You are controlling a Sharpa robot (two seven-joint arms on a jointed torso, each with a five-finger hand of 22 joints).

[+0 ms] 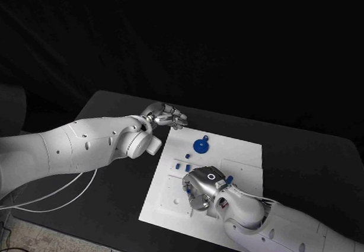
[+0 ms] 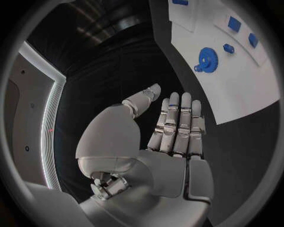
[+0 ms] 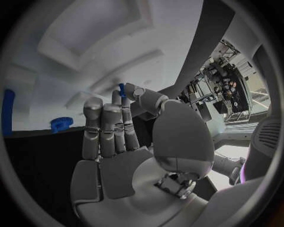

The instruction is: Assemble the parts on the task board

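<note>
The task board lies in the middle of the black worktop, with bare dark surface open on its far side and toward the worktop's right edge. The left hand hovers just off the board's far left corner, over the bare worktop; in the left wrist view its fingers are straight, side by side and released, with nothing in them. The right hand sits over the near middle of the board, and its arm covers the board's near right corner.

A blue gear stands on the far part of the board, well apart from both hands. Several small blue parts lie between the gear and the right hand, close to the right hand's fingers.

In the right wrist view a small blue piece is pinched between the thumb and a fingertip of the right hand (its shape is too small to make out), while the other fingers stand upright together. What lies on the board beneath this hand is hidden.

Beyond the worktop the room is dark. A white cable loops below the left arm at the worktop's near left edge.
</note>
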